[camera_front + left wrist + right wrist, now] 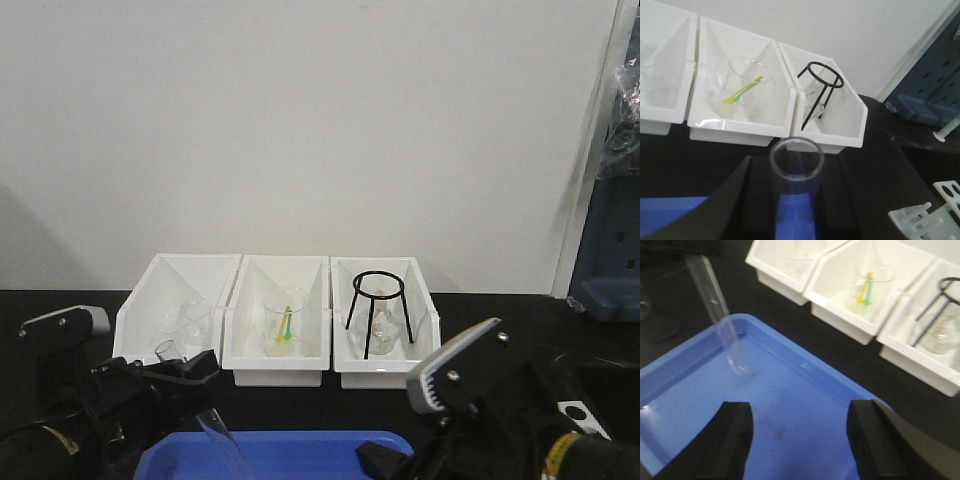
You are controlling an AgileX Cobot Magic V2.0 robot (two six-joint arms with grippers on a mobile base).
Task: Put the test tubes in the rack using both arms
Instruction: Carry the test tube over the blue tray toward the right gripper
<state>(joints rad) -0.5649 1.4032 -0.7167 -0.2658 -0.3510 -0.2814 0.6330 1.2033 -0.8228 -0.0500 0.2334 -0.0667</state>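
While over tray (805,405), tube (720,320) aslant

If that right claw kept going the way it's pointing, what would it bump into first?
Probably the bare floor of the blue tray; the open right gripper points down into it. The test tube is off to the side, though depth is unclear.

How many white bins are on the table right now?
3, in a row at the back: the left bin with clear glassware, the middle bin with a beaker, the right bin with a black tripod. None seems hidden.
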